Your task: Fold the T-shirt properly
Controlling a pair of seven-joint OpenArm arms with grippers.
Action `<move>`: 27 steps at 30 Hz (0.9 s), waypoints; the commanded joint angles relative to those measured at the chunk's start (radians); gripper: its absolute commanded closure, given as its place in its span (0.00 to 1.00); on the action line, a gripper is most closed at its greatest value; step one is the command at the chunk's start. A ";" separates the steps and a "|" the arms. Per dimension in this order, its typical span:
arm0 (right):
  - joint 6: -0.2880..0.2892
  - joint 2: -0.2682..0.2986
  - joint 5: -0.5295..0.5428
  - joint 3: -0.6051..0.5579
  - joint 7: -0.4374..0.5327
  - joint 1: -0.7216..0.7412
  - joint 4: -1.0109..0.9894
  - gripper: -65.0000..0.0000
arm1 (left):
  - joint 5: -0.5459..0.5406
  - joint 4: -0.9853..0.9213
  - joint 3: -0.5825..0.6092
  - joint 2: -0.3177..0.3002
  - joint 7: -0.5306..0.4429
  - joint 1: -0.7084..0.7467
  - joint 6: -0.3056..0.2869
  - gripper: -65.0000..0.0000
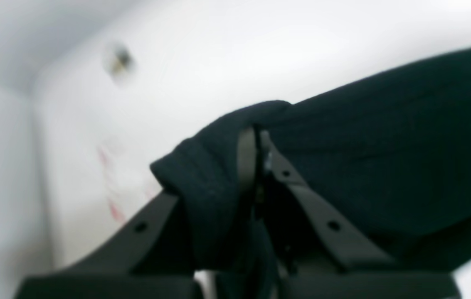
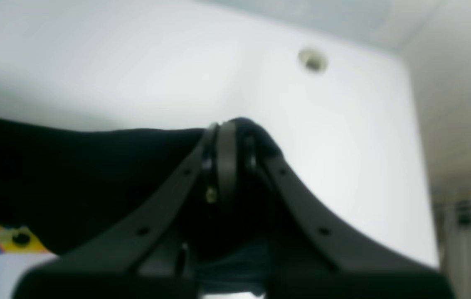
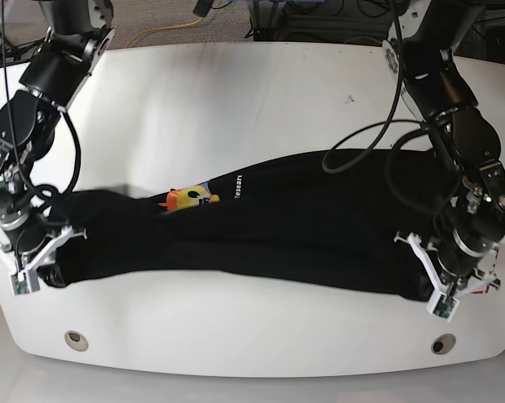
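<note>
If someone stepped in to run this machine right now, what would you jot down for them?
Left gripper: shut on one end of the T-shirt.
Right gripper: shut on the other end.
The shirt hangs stretched between them as a long band above the white table, its sun print facing up.
Done: it is held up off the table, not folded yet.
Left: probably laying it out flat on the table, then folding it.

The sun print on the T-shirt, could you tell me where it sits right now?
In the base view the sun print sits on the T-shirt left of centre, at its far edge, beside small white lettering.
</note>
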 commanded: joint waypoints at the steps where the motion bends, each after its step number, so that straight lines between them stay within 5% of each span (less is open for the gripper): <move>1: -0.005 0.082 0.015 -0.054 0.030 0.148 -0.021 1.00 | 0.022 0.017 0.001 -0.022 -0.029 -0.152 0.003 1.00; 12: -0.005 0.203 0.022 -0.290 -0.073 0.653 -0.190 1.00 | 0.022 0.098 -0.002 -0.126 0.049 -0.450 0.003 0.98; 19: 0.001 0.202 0.024 -0.474 -0.136 0.969 -0.193 1.00 | 0.014 -0.064 0.003 -0.212 0.075 -0.806 0.003 0.98; 27: 0.003 0.203 0.036 -0.473 -0.159 0.940 -0.185 1.00 | 0.011 -0.012 0.059 -0.214 0.060 -0.720 0.003 0.98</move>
